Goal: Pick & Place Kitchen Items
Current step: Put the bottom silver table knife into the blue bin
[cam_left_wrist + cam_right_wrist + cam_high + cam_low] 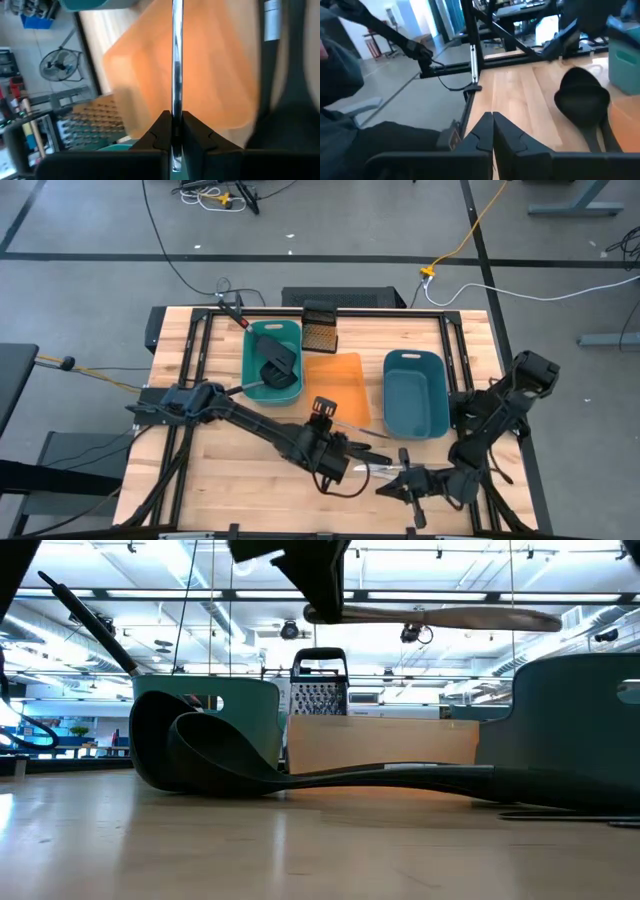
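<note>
My left gripper (345,452) is near the table's front middle, shut on a long thin metal utensil (176,60). In the low view the utensil (440,618) hangs level, high above the table. Its ends are hard to make out. A black ladle (200,755) lies on the table below it, head down on the wood; it also shows in the right wrist view (582,97). My right gripper (492,119) is shut and empty at the front right (400,482). More black utensils (275,360) lie in the left teal tray (250,385). My left gripper pinches the thin metal strip (176,117) between its two fingers, which close on its flat sides. The strip runs straight on past the fingertips (192,131), along the fingers. It is lifted clear of the table and hangs about level over the orange tray.
An orange tray (340,385) lies in the middle, a blue-green tray (415,392) to its right, and a dark mesh box (320,330) behind them. The two arms are close together at the table's front edge. Cables run over the floor beyond.
</note>
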Action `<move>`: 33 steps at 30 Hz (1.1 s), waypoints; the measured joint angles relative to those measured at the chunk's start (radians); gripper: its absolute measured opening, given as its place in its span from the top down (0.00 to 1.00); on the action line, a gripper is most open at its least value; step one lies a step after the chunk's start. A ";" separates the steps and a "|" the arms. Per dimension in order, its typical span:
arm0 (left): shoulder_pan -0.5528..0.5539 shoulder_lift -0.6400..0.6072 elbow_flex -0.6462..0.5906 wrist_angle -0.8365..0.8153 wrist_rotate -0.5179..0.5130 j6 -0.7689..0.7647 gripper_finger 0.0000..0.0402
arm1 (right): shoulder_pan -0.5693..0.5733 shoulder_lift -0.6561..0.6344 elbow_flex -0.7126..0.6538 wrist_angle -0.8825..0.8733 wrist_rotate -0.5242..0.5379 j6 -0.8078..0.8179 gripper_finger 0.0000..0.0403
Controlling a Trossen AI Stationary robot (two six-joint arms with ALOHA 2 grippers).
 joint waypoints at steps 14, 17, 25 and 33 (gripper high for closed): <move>0.196 0.000 0.100 0.152 -0.267 0.387 0.94 | 0.014 0.069 -0.016 0.283 -0.172 -0.286 0.98; 0.264 0.000 0.100 0.271 -0.262 0.555 0.94 | 0.035 0.045 0.008 0.283 -0.181 -0.358 0.98; 0.393 0.000 0.100 0.585 -0.112 0.984 0.94 | 0.166 0.009 0.021 0.368 -0.055 -0.575 0.98; 0.462 0.009 0.085 0.738 -0.052 1.239 0.94 | 0.218 0.007 0.021 0.486 0.100 -0.703 0.98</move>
